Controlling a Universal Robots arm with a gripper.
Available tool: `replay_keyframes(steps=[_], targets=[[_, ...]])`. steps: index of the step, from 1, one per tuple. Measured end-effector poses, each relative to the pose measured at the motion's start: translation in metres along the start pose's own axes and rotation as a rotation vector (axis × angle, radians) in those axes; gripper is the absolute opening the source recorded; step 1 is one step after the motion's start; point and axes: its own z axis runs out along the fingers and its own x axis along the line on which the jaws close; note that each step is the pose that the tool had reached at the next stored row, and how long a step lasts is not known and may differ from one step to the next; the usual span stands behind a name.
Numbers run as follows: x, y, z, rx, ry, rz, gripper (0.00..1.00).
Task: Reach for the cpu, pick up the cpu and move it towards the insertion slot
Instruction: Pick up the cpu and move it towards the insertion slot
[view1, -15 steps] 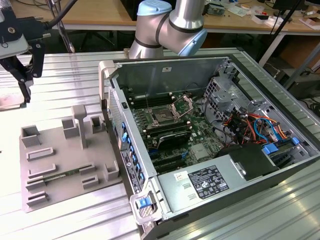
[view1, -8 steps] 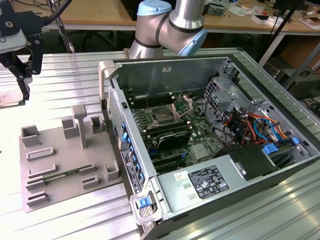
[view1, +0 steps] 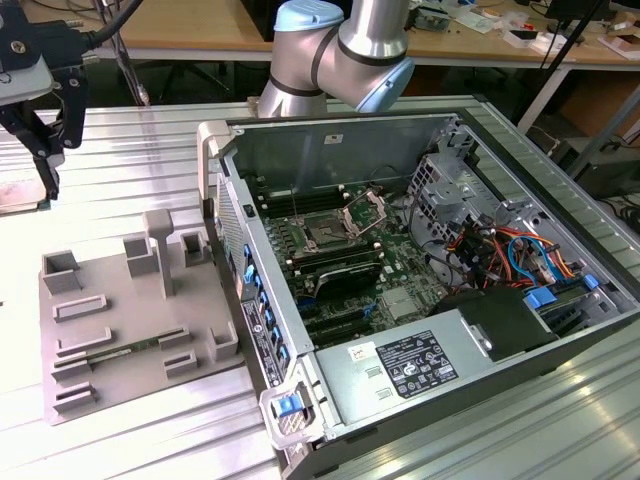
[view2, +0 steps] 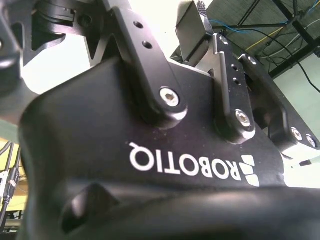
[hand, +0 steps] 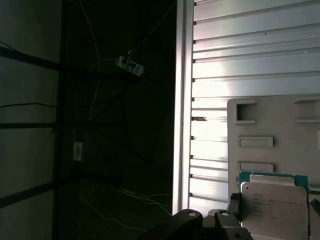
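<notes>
Open computer case (view1: 330, 150) lies on its side on a ribbed metal worktop (view1: 130, 150), red and blue cables (view1: 500, 250) bunched near its labelled power supply (view1: 400, 370). At the exterior view's left, a grey moulded fixture plate (view1: 120, 310) carries a green memory stick (view1: 120, 353).

Exterior view: high oblique; grey tray (view1: 120, 300) lower left, shared with downward first wrist view. Second wrist view: close, facing the gripper.
</notes>
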Motion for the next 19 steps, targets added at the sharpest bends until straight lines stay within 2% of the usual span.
replay_keyframes(steps=[19], targets=[[-0.0145,-0.0009,0.0000,0.0000,-0.0001,0.000,0.54]])
